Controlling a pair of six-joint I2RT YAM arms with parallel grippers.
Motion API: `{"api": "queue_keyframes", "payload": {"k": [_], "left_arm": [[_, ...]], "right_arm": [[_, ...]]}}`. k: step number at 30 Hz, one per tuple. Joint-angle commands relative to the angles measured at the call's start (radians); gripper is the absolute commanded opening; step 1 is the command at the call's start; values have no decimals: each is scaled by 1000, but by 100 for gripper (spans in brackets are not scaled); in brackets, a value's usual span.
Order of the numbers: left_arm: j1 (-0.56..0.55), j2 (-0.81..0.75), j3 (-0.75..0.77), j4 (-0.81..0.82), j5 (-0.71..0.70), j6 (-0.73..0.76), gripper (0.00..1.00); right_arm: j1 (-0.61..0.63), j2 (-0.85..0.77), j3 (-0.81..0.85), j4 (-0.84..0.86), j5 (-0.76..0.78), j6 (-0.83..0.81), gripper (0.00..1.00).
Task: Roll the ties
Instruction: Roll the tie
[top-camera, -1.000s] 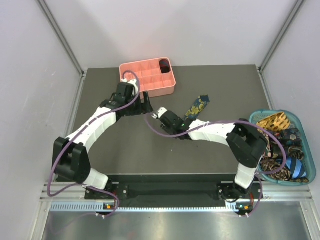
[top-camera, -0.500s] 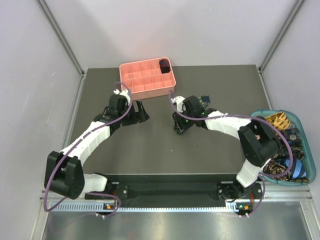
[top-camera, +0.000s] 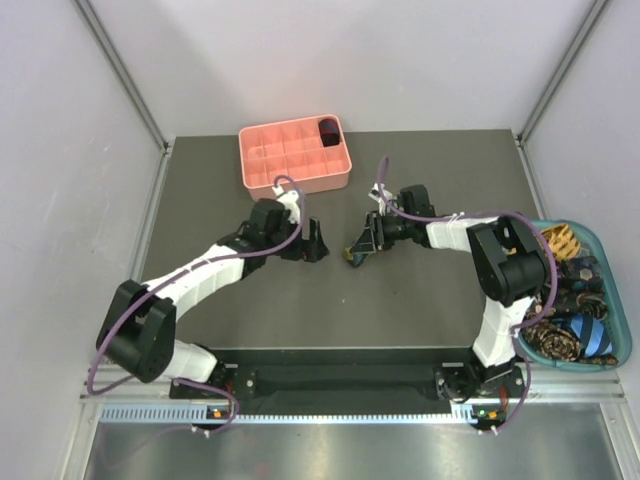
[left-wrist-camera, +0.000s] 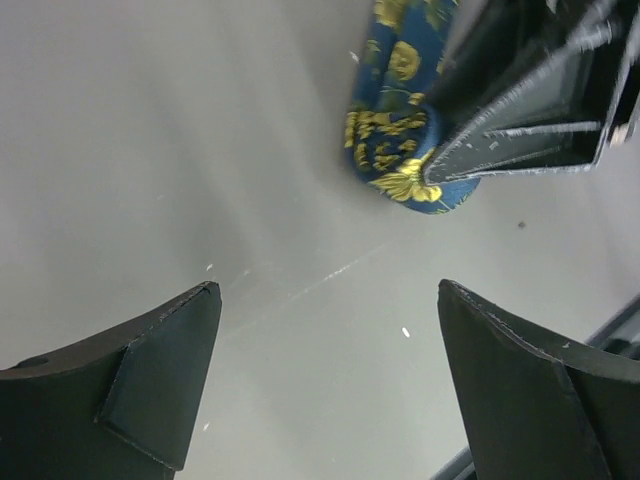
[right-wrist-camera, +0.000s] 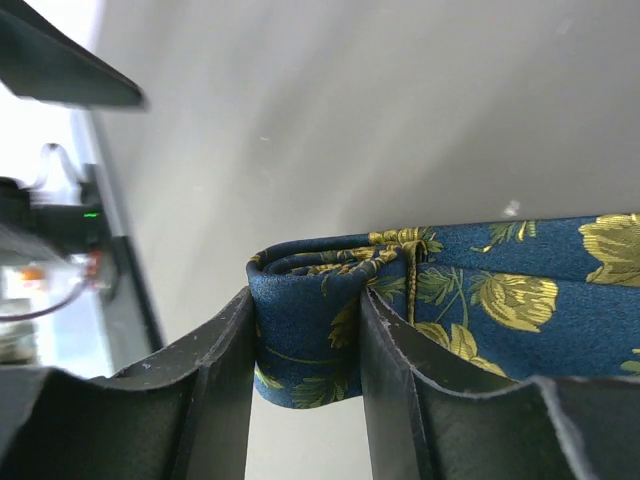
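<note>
Navy tie with yellow flowers (right-wrist-camera: 480, 300) sits right in the middle of the bench (top-camera: 430, 300), and the right hand (right-wrist-camera: 305, 310) is clamped on it. Look at the right wrist view: both fingers pinch the folded, partly coiled end, and the rest of the strip runs off toward the right edge of that frame. The coil at the pinched end is loose, a few layers showing at the fold.

Over to the left hand (left-wrist-camera: 328, 290): fingers wide apart, holding nothing, hovering above bare bench. From its own camera the tie's rounded end shows at the upper right, with the other hand's dark fingers (left-wrist-camera: 520, 110) laid over it. From above, the two hands sit near each other at centre frame, left hand on the left, tie end between them and closer to the right one.

Around them: the salmon-pink grid tray (top-camera: 300, 185) lies at upper centre, well behind both hands, with one dark coil (top-camera: 328, 132) in its upper right compartment. The teal basket (top-camera: 600, 362) sits at the right edge, heaped with more ties, a gold-striped one (top-camera: 560, 240) on top and a blue-striped one (top-camera: 590, 335) lower down. The right arm's elbow overlaps the basket's left side.
</note>
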Motion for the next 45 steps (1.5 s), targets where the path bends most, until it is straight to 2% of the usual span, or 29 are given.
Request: {"api": "queue_keyframes", "payload": {"k": [1,5,9,24,32,40,45], "left_arm": [[-83,29,59,99,-88,104,94],[-157,70,81,142,-150,193,94],[-179,104,82,145,-140,236,93],[-251,256,162,122,-153,331,93],[-268,357,222,116,-119,360,87],[-289,411,263,112,-151,380,86],[-295,470,338,3,-206,383,79]], "right_arm": [[8,95,-62,26,-155,92,24],[9,124,-82,121,-212,164,24],[16,140,-90,152,-231,201,23],[17,137,34,-61,-178,92,20],[13,170,65,-81,-182,71,19],[6,195,97,-89,-182,74,18],[-7,198,94,-81,-178,71,18]]}}
